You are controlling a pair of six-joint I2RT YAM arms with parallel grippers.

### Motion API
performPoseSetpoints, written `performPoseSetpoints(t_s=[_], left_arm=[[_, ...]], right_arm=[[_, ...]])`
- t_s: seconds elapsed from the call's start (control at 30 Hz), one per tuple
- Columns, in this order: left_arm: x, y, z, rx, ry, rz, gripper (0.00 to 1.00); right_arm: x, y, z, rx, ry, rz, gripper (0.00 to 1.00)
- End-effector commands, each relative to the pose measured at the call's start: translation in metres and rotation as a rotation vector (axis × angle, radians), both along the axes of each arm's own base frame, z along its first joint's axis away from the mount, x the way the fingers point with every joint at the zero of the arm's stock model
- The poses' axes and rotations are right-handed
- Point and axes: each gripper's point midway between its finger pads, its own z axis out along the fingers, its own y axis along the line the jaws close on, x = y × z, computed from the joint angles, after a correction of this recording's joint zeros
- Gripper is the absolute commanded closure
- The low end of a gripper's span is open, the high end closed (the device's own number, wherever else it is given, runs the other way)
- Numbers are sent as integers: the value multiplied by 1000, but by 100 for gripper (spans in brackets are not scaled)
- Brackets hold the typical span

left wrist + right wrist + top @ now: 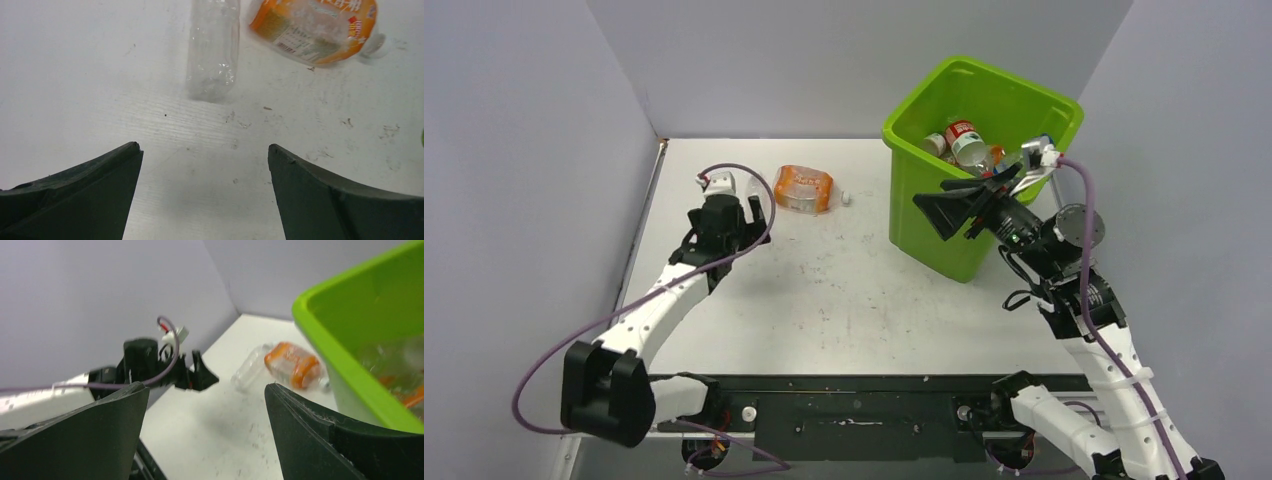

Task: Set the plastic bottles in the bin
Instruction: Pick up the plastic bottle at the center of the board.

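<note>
The lime-green bin (914, 232) stands at the back right, with several crushed plastic bottles (962, 140) inside. Two more bottles lie on the table: an orange-labelled one (803, 188) (315, 27) (292, 365) and a clear one (212, 50) (250, 372) beside it. My left gripper (734, 205) (205, 150) hovers just short of the clear bottle, open and empty. My right gripper (954, 200) (205, 387) hangs at the bin's near-left rim (340, 357), open with nothing between its fingers.
A small white cap (846, 197) is on the right end of the orange bottle. Grey walls close in the table on the left, back and right. The left arm (150, 365) shows in the right wrist view. A black rail (854, 400) runs along the near edge.
</note>
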Motion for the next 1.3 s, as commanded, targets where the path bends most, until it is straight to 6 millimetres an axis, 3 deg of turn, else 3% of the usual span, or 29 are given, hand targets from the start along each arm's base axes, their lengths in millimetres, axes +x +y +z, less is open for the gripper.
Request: performPoseSetpoints(t_s=[0.0, 0.27, 0.5, 0.73, 1.17, 1.27], left_arm=[[32, -4, 3, 9, 31, -23, 4], [81, -3, -14, 133, 124, -51, 4], [106, 3, -62, 243, 243, -41, 4], [124, 14, -91, 306, 308, 24, 0], [125, 19, -108, 282, 306, 3, 40], [123, 18, -111, 287, 317, -14, 57]], right_arm=[[-29, 7, -10, -23, -33, 98, 11], [-41, 6, -27, -42, -8, 124, 11], [-48, 5, -37, -44, 15, 129, 11], [-60, -1, -42, -27, 18, 122, 11], [-66, -10, -44, -31, 28, 89, 11], [-67, -10, -43, -17, 31, 91, 11]])
